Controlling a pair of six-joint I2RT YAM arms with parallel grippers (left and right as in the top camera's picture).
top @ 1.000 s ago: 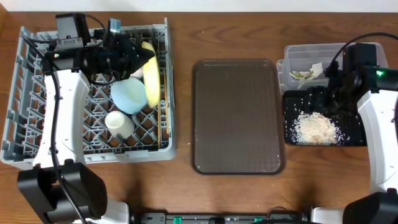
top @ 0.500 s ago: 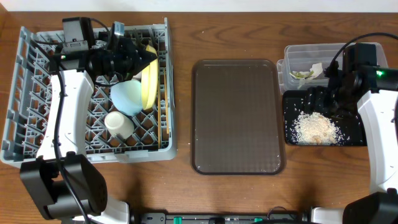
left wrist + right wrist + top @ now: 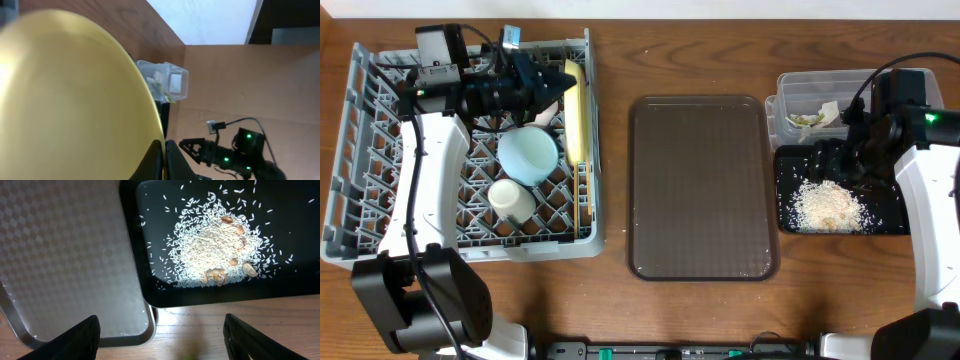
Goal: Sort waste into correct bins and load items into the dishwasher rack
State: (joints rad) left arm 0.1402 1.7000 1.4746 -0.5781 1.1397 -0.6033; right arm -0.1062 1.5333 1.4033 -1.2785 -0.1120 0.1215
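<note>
Overhead, you see the plate (image 3: 576, 112) standing on edge in the rack (image 3: 355, 160), long axis front-to-back, left claw (image 3: 560, 82) clamping its rim. The right wrist view shows the right claw (image 3: 160, 335) spread wide near the rice (image 3: 210, 245).

A brown serving tray (image 3: 700, 187) lies flat about the middle of the wooden tabletop (image 3: 700, 50), its long sides running from the far edge toward the near edge. It is rectangular with rounded corners and a raised rim. The right wrist view shows a fine diamond texture across its floor (image 3: 60, 255) and pale wood (image 3: 200, 325) beside its corner.
</note>
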